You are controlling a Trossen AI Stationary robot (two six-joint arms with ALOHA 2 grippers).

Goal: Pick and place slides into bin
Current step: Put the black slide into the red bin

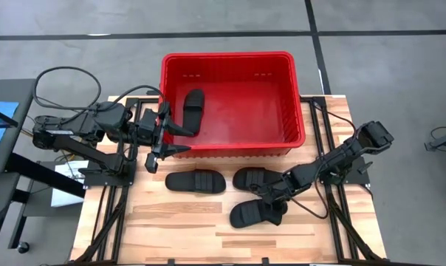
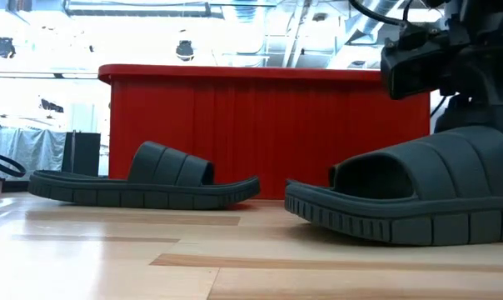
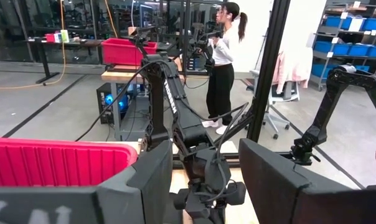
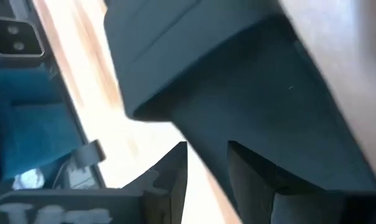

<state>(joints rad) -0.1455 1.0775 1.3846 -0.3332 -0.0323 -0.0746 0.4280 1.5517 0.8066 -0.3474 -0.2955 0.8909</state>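
The red bin (image 1: 293, 111) stands at the table's far middle, and one black slide (image 1: 193, 109) lies on its bottom by the left wall. Three more slides lie on the wood in front of it: one left (image 1: 196, 181), one middle (image 1: 250, 177), and one nearer (image 1: 254, 214), which looms large in the low view (image 2: 410, 204). My left gripper (image 1: 166, 140) hangs open and empty at the bin's near left corner. My right gripper (image 1: 273, 195) is low over the nearer slide's footbed, its fingers a narrow gap apart. My right gripper comes slanting down from the table's right side, its fingertips (image 4: 244, 165) right at the edge of the nearer slide's footbed. Bare wood shows in the gap between the fingers. I cannot tell whether they touch the footbed. The slide lies flat on its sole on the table.
The bin's near wall (image 2: 268, 125) rises just behind the slides. Bare wood lies at the table's near left (image 1: 156, 229). Black frame rails run along both table sides. Beyond the table, the left wrist view shows a person (image 3: 224, 56) standing.
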